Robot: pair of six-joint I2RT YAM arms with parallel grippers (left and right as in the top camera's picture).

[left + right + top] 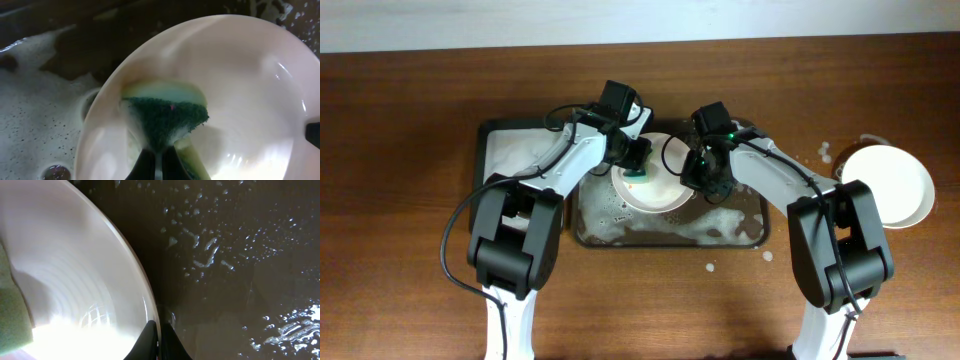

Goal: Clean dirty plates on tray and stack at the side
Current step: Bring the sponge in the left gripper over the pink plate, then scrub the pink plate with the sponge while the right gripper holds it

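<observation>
The left gripper [159, 156], jaws narrowed onto a green sponge [165, 115], presses the sponge against the inside of a pale plate [240, 75]. The plate sits over the foamy dark tray [745, 235] at the table's middle and appears tilted. The right gripper [158, 339] pinches the plate's thin rim, jaws almost together. Further right, white plates [890, 185] rest on the wood tabletop [420, 250], beside the tray. The held plate looks like light, stiff plastic. Soap probably makes it slippery, so the rim seems the best place to hold it, squeezed firmly.
</observation>
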